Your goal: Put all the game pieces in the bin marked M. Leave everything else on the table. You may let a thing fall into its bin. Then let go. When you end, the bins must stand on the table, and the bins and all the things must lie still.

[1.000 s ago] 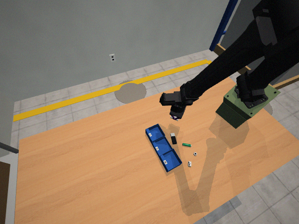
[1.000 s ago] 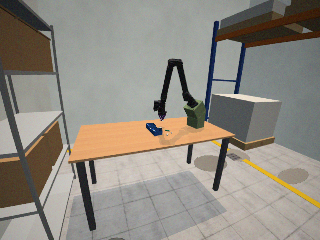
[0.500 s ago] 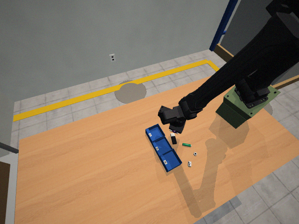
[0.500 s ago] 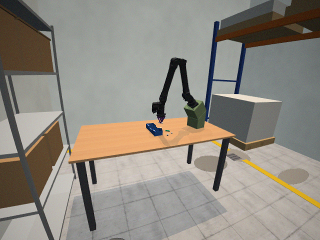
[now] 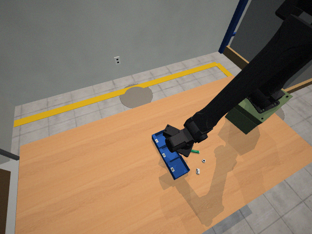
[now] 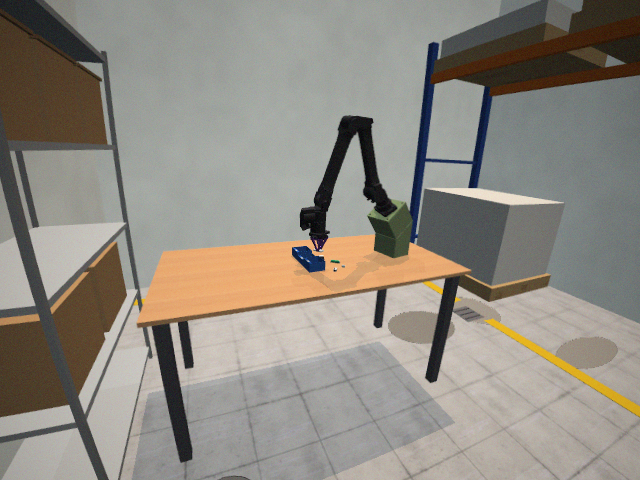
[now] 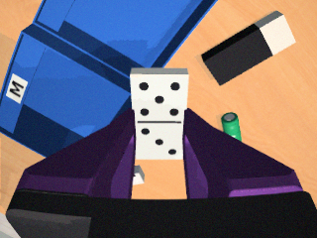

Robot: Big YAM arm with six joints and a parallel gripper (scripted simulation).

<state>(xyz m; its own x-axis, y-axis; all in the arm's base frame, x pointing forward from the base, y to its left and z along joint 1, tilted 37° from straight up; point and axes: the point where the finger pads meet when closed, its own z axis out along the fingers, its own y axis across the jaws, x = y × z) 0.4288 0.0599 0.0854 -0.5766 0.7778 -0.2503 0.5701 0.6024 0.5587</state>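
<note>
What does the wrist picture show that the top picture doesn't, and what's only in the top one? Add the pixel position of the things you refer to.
Only the wrist view: the domino (image 7: 158, 114) with its dots, held in the tool (image 7: 158, 118), and the black and white block (image 7: 249, 48) on the table.

Only the top view: the wall socket (image 5: 117, 60), the yellow floor line (image 5: 100, 98) and the green stand (image 5: 242, 121).

Both: blue bins (image 5: 179, 168) (image 7: 64, 84) and the green tube (image 5: 195, 151) (image 7: 231, 127).
</note>
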